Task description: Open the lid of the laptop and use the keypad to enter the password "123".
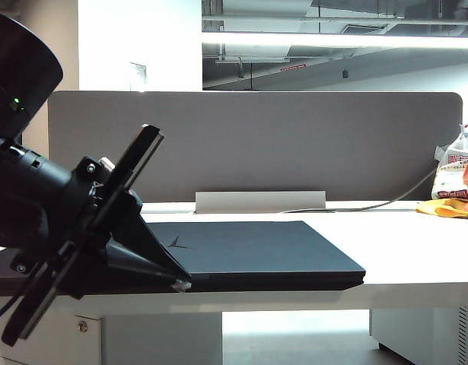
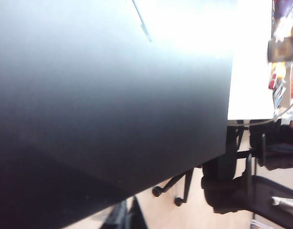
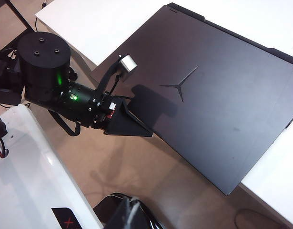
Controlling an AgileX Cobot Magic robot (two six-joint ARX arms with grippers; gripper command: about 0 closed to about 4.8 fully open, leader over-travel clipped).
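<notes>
The laptop (image 1: 294,275) lies closed on the white desk. Its dark lid (image 1: 249,247) is flat, with the Y-shaped emblem facing up. The keypad is hidden under the lid. My left gripper (image 1: 184,284) is shut, its tip at the laptop's front edge near the middle. In the left wrist view the lid (image 2: 113,95) fills most of the picture and the left gripper (image 2: 129,217) shows nothing between its fingers. In the right wrist view my right gripper (image 3: 132,213) is shut and empty, high above the floor in front of the lid (image 3: 222,105). The left gripper (image 3: 146,131) meets that lid's edge.
A grey divider board (image 1: 256,144) stands behind the laptop, with a pale stand (image 1: 260,201) and a cable (image 1: 386,201) at its foot. A white bag (image 1: 454,171) and orange items (image 1: 447,207) sit at the far right. An office chair base (image 2: 232,186) is below the desk.
</notes>
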